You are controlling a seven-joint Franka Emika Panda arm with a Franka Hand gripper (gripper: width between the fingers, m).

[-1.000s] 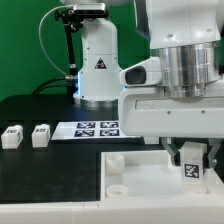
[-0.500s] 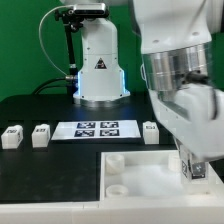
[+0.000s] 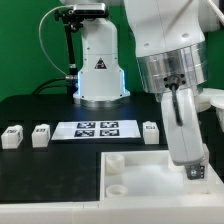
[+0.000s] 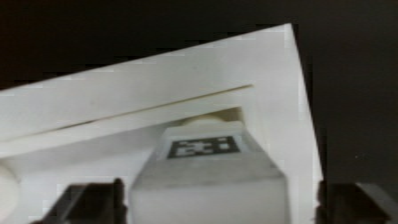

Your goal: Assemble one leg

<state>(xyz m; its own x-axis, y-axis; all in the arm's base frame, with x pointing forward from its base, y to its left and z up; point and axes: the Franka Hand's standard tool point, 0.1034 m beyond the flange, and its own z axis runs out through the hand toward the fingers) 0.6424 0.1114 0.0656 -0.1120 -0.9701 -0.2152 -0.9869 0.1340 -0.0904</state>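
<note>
My gripper [image 3: 191, 168] stands over the right part of the large white panel [image 3: 140, 178], near its near right corner, fingers pointing down. In the wrist view a white leg [image 4: 214, 165] with a black-and-white tag on its face stands upright between my two dark fingers [image 4: 93, 204], which stand open around it; the gripper [image 4: 214, 208] is not shut on it. The leg's lower end rests at the panel [image 4: 107, 110]. In the exterior view the fingers hide most of this leg. Three more legs [image 3: 11, 137] [image 3: 40, 134] [image 3: 151, 131] lie on the black table.
The marker board [image 3: 98, 128] lies between the loose legs. The white robot base [image 3: 98, 65] stands behind it. Two round sockets [image 3: 115, 160] [image 3: 118, 185] show on the panel at the exterior view's left side.
The wrist has turned about its vertical axis with the leg standing in place at the panel's corner. The leg's tag still faces the exterior camera.
</note>
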